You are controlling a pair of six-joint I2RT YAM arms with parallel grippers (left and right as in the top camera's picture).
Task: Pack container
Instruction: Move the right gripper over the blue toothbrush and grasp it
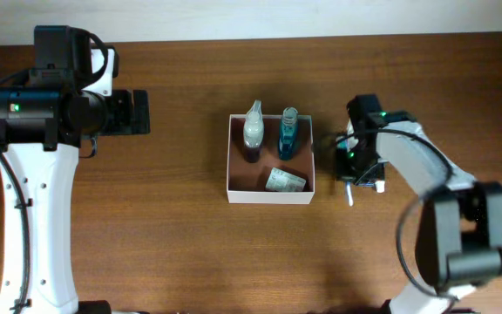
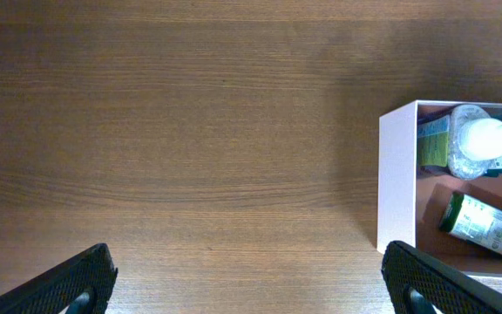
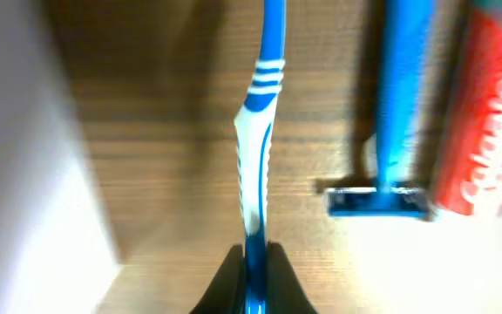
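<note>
The container (image 1: 268, 197), a square white box with a reddish-brown inside, sits mid-table. It holds a white-topped bottle (image 1: 253, 131), a teal bottle (image 1: 288, 135) and a small green-and-white tube (image 1: 285, 180). My right gripper (image 1: 356, 167) is just right of the box, low over the table. In the right wrist view it (image 3: 253, 257) is shut on a blue-and-white toothbrush (image 3: 255, 174), with the container's white wall (image 3: 24, 174) at the left. My left gripper (image 1: 138, 112) is far to the left; in its wrist view it (image 2: 251, 270) is open and empty, with the container (image 2: 396, 174) at the right.
A blue razor (image 3: 390, 131) and a red toothpaste tube (image 3: 486, 131) lie on the wooden table right of the toothbrush. In the overhead view the right arm hides them.
</note>
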